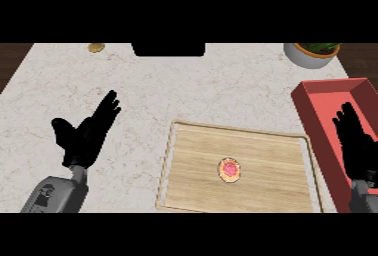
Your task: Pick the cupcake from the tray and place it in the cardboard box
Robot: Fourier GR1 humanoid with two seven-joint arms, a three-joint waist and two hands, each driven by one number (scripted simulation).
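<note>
Sitting near the middle of the wooden tray, the cupcake is untouched. Left of the tray, the left hand hovers over the counter, fingers straight and holding nothing. Right of the tray, the right hand hangs relaxed and empty over the red box. A potted plant stands beyond the tray.

I have a single feed, the head view, set high above the bench and aimed steeply down at its top. It faces away from the robot's body, so both forearms enter from the lower edge. It sits close enough that the wooden tray fills the lower middle.
</note>
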